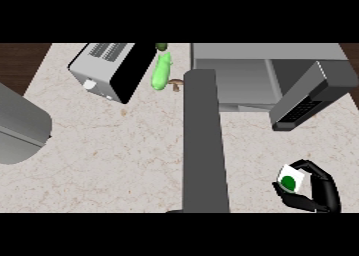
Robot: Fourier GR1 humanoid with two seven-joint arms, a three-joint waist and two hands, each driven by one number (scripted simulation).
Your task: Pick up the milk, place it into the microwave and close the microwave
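Right hand [321, 190]: at the lower right of the head view, fingers and thumb curled round the milk [291, 181]. The milk is a small white carton with a green round mark, tilted in the grasp, over the tabletop [108, 160].

Microwave [237, 75]: at the upper right, well apart from the milk. Its door [312, 95] stands swung open to the right and the cavity is exposed.

Left hand: does not show. A long grey forearm [204, 150] runs up the middle of the view from the lower edge, with no black hand visible at its end.

Other items: a grey and black appliance [108, 70] at the upper left. Just beside it is a pale green vegetable [161, 74], and a small brown item [176, 85] I cannot identify lies next to the vegetable.
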